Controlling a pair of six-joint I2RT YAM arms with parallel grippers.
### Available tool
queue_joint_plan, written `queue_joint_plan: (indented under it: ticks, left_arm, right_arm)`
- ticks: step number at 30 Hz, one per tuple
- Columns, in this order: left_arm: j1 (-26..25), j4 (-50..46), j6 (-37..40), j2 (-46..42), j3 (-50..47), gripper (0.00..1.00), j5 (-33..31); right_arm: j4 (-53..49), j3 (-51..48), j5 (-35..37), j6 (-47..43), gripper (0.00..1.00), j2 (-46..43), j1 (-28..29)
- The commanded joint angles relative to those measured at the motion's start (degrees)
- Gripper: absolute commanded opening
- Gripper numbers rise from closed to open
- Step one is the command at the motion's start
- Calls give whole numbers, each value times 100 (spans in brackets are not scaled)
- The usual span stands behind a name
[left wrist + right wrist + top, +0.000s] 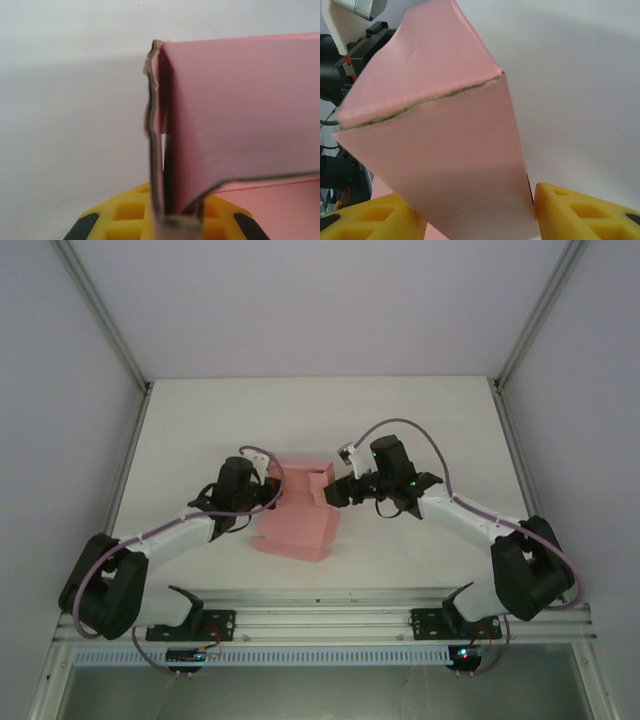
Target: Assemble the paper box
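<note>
At centre, paper box [298, 525] lengthwise near-to-far.

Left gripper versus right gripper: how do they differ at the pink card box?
The left gripper pinches a thin doubled edge of the pink thin-card paper box, jaws nearly together; the right gripper straddles a broad folded panel, jaws wide apart. The left gripper holds the box's left side, the right gripper is part open at its right side. Both have yellow fingers, but only the left one grips the box.
</note>
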Motion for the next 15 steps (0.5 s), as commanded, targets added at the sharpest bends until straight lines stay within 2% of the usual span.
queue_joint_plan:
  ticks: [1,3,5,10,15]
  left_arm:
    - [-30,-79,67,-182,6,0,-184]
    - [-26,-66,49,-194,-7,0,-225]
    - [-30,-37,19,-163,-7,0,-242]
    - [-30,17,28,-66,43,0,-38]
    - [-28,34,13,-80,81,0,47]
  right_arm:
    - [-430,-58,482,-73,62,-657,-28]
    - [-552,-203,560,-97,70,-989,-28]
    - [-699,-288,681,-99,71,-1217,-37]
    - [-743,-370,759,-118,71,-1359,-50]
    - [-731,-135,601,-240,67,-966,-64]
